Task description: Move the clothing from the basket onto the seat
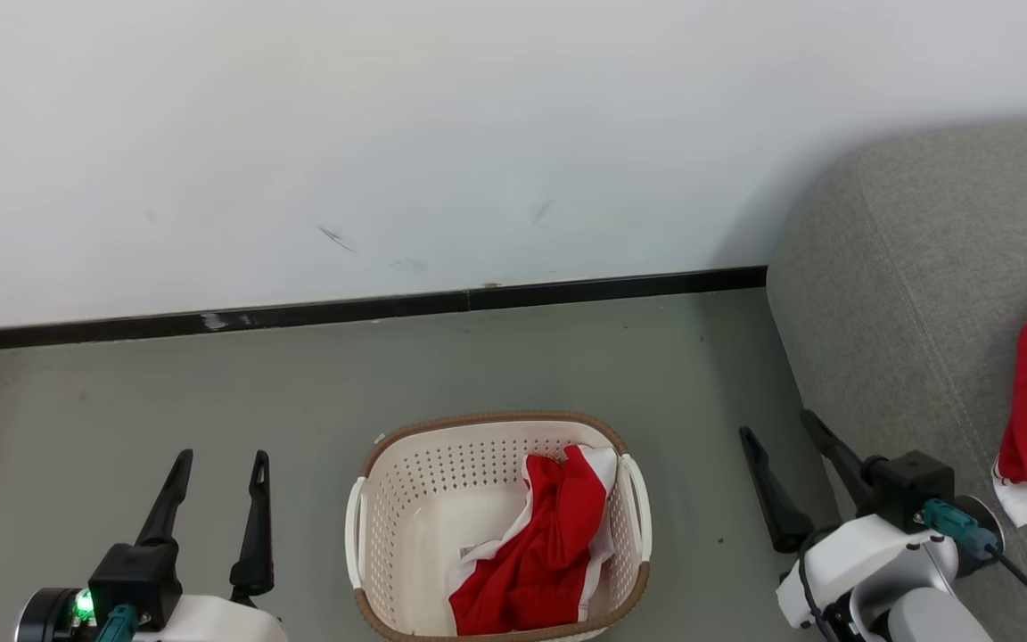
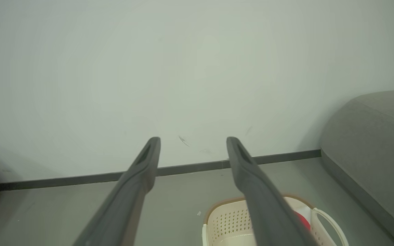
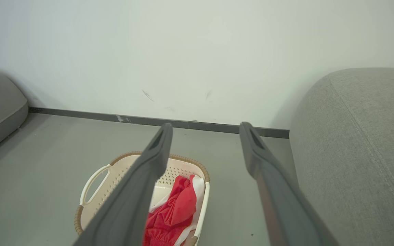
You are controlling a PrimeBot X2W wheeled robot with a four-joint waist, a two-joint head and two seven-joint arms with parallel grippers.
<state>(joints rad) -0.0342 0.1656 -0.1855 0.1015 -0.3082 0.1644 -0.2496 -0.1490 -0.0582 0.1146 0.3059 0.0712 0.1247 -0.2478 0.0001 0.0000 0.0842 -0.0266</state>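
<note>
Clothing [image 1: 540, 553] lies in the basket [image 1: 487, 417] between left gripper [image 1: 222, 456] and right gripper [image 1: 776, 423] — both spread wide, touching nothing.

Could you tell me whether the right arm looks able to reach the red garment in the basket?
Probably yes: the right gripper hangs open beside the basket, the red garment lies uncovered on the side nearest it, and only floor separates them.

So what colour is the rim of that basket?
The basket rim is brown and woven-looking; the head view shows it best.
</note>
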